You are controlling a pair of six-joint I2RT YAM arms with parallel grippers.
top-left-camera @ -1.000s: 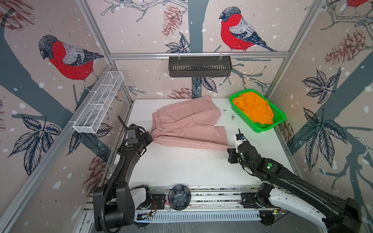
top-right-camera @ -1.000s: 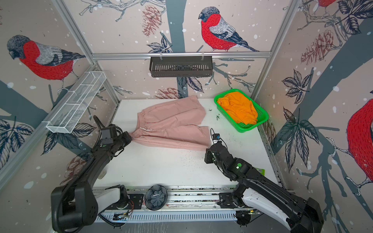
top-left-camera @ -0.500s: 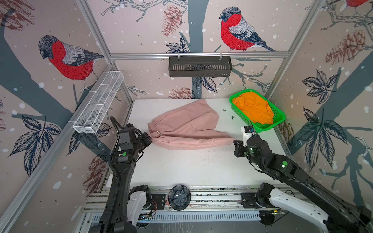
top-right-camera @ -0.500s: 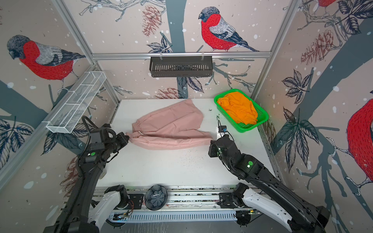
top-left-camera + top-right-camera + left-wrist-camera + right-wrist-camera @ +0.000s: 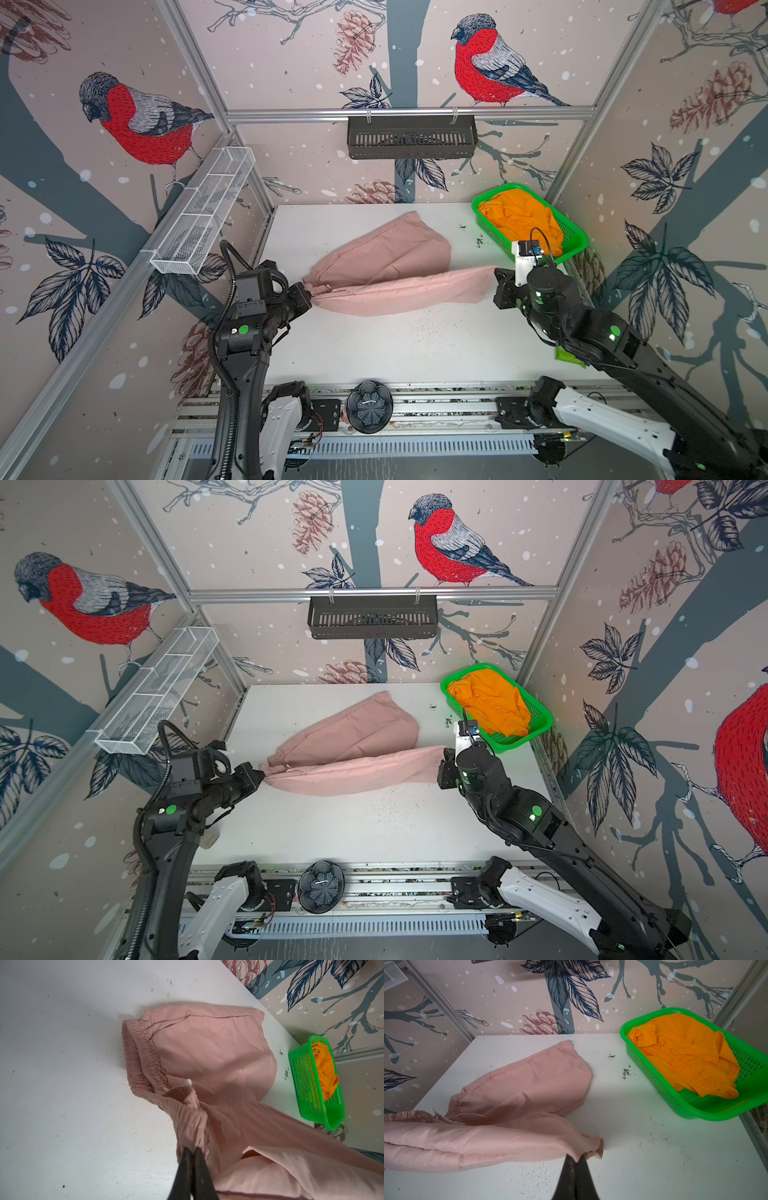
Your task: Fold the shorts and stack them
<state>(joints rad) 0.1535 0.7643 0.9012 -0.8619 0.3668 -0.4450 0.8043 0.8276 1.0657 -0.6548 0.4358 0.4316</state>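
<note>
Two-point hold on pink shorts [image 5: 386, 266], likely light and limp: left fingers [image 5: 185, 1169] clamped on waistband [image 5: 145, 1064], right fingers [image 5: 568, 1174] clamped on leg hem [image 5: 591, 1145] near green basket [image 5: 654, 1082].

My left pincer [image 5: 308, 293] is clamped on the pink shorts [image 5: 386, 291] at the waistband, forearm low; my right pincer [image 5: 496, 277] pinches their leg hem, jaws pressed together.

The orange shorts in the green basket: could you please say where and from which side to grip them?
Probably the gathered waistband, coming straight down from above: the orange shorts lie heaped inside the green basket, whose walls block any sideways approach, and the ribbed band rides on top.
</note>
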